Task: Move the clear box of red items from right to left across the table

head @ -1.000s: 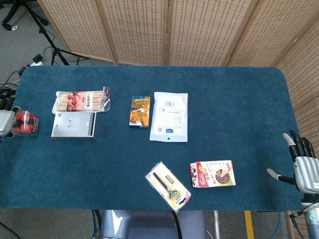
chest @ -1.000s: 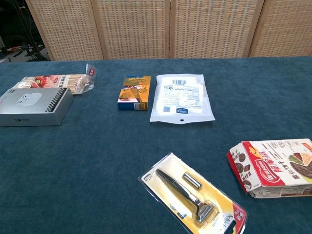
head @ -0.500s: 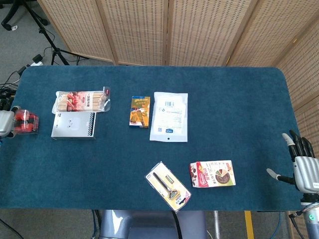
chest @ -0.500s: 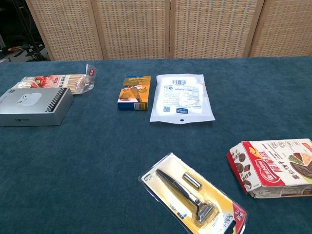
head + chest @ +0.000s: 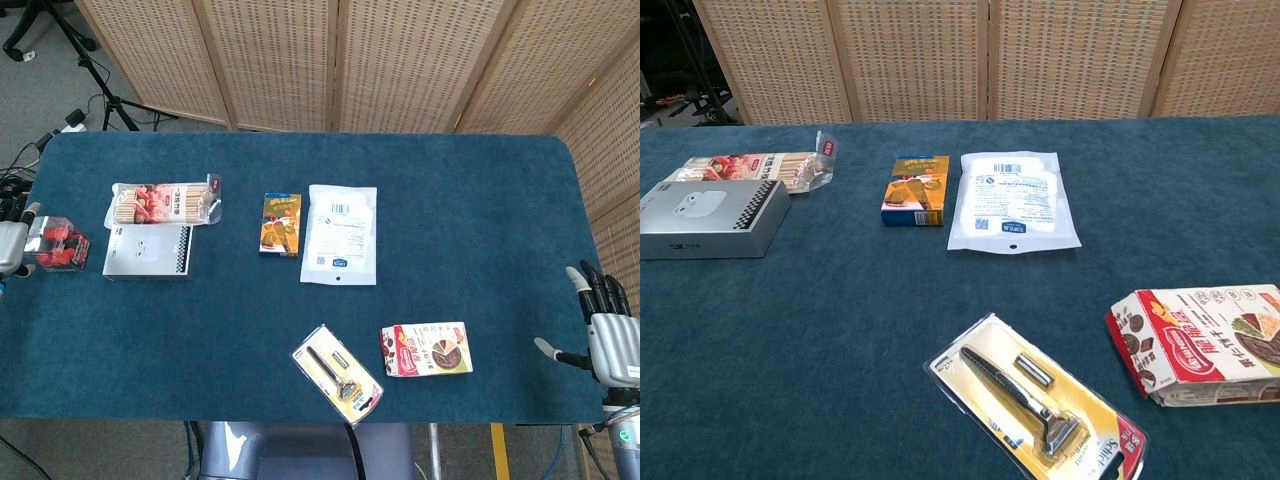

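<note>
Blue table, clear box of red items at nine o'clock.
Box is touched by left hand, grip cannot be told; right hand is spread, empty.

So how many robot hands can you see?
2. The left hand is at the table's far left edge, beside the clear plastic box of red items. The right hand hangs off the table's right edge, fingers spread, holding nothing.
</note>
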`<state>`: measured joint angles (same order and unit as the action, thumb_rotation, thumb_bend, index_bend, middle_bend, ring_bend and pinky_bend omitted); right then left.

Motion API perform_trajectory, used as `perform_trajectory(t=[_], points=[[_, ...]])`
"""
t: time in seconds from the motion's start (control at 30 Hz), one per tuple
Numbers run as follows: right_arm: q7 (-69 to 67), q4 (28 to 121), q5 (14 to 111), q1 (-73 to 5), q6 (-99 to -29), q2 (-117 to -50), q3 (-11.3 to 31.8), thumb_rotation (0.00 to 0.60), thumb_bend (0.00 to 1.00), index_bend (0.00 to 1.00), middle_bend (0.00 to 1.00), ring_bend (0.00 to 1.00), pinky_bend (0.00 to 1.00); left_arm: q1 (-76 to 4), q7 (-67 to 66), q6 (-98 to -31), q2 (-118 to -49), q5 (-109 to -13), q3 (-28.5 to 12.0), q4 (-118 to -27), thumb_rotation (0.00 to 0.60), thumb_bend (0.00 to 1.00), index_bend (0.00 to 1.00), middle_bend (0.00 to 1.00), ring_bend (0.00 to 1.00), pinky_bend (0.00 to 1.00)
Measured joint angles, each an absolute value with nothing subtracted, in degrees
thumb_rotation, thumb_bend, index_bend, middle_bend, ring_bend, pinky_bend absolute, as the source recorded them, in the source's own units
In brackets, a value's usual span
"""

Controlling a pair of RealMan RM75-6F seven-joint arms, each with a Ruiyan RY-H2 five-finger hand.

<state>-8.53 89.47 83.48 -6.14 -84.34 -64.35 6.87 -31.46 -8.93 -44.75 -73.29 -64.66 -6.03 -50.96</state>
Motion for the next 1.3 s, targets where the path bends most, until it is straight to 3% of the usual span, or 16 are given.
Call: perform_trajectory(t=[0.2, 0.5, 0.83, 1.03, 1.3], points=[[-8.36, 89.57, 83.53, -6.25, -84.25, -64.38, 6.9, 0.6, 0.03, 0.0, 0.0, 0.0, 0.0, -31.49, -6.2, -44.43, -71.25, -64.99, -6.71, -53.86, 0.6, 0.14, 0.02, 0.0, 0.0, 0.0], [-8.3, 89.92, 84.04, -6.13, -84.62, -64.27, 6.7, 0.6, 0.03, 0.0, 0.0, 0.0, 0.0, -31.53, 0.32, -44.52, -62.7, -69.7, -7.16, -66.65, 0.6, 0.13, 0.01, 0.0, 0.0, 0.0], [-7.5, 89.53, 85.34, -6.18, -84.92, -64.43, 6.15, 0.6, 0.03, 0.0, 0.0, 0.0, 0.0, -27.59, -0.25, -62.85, -58.27, -76.29, -8.49, -83.81, 0.6, 0.16, 0.01, 0.0, 0.0, 0.0], [-4.29, 89.55, 85.83, -6.7, -83.49, -64.43, 5.33, 0.6, 0.03, 0.0, 0.0, 0.0, 0.0, -22.07, -9.36, -75.03, -63.33, -80.25, -6.44, -88.96, 0.6, 0.16, 0.01, 0.0, 0.0, 0.0], [0.03, 89.5, 86.48, -7.41, -82.27, -65.5, 4.48, 0.6, 0.03, 0.0, 0.0, 0.0, 0.0, -14.44, -11.49, -85.0, -69.89, -84.34, -2.44, -90.4, 0.6, 0.16, 0.01, 0.0, 0.0, 0.0]])
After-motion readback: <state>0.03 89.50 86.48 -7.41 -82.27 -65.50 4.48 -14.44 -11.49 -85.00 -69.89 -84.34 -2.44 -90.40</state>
